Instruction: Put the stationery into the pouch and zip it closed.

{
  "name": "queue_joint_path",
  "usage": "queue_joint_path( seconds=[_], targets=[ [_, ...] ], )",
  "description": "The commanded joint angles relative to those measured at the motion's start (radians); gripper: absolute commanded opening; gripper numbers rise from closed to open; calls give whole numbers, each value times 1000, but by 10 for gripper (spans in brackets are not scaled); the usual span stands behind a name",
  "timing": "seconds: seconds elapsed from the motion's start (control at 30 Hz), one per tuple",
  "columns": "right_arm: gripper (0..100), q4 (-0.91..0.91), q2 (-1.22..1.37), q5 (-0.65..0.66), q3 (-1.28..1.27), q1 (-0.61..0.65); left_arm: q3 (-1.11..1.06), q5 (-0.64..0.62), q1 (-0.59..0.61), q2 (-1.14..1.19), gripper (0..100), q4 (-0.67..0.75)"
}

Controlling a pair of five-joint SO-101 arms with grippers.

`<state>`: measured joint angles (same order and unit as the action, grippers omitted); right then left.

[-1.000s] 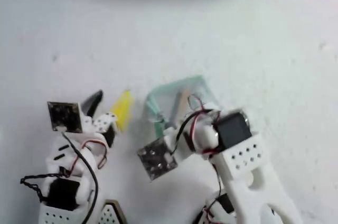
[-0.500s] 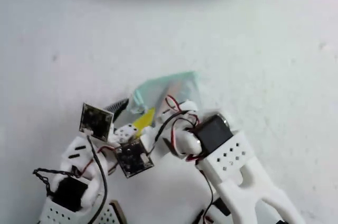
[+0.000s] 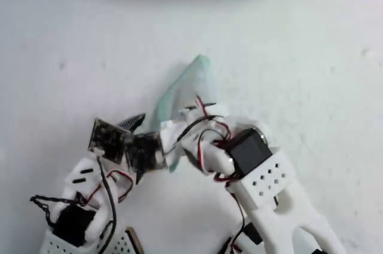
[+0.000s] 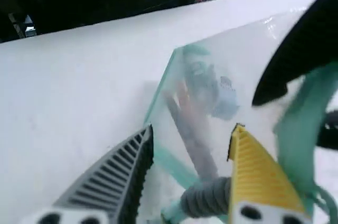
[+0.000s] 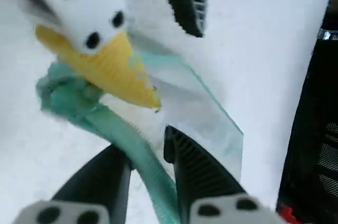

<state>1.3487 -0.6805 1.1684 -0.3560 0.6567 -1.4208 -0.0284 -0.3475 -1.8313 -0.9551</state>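
Teal film, thin and see-through, makes the pouch (image 3: 179, 95), which lies crumpled on the white table (image 3: 287, 56) between your arms, with a pen (image 4: 186, 121) inside. You look to be at the zipping step: your right claw (image 5: 142, 145) pinches the ribbed zip (image 5: 100, 115), and your left claw (image 4: 193, 129) stands wide astride the mouth. Next, the left must find the slider and grip it firmly.

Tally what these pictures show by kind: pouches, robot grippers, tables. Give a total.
Pouches: 1, the translucent green zip pouch
Robot grippers: 2, the left gripper and the right gripper
Tables: 1, the white table
Total: 4
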Motion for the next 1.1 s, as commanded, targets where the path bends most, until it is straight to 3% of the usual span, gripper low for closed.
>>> queue_joint_path(
  seconds=[0.0, 0.43, 0.7, 1.07],
  targets=[
    [18, -160, -10, -130, 87, -73, 64, 9, -42, 8, 259, -66],
    [18, -349, -10, -379, -34, -119, 69, 9, -31, 7, 256, -60],
    [18, -349, -12, -442, -32, -133, 71, -94, 166, 7, 260, 18],
    [18, -366, -19, -517, -38, -134, 204, -98, 369, 7, 257, 17]
  ],
)
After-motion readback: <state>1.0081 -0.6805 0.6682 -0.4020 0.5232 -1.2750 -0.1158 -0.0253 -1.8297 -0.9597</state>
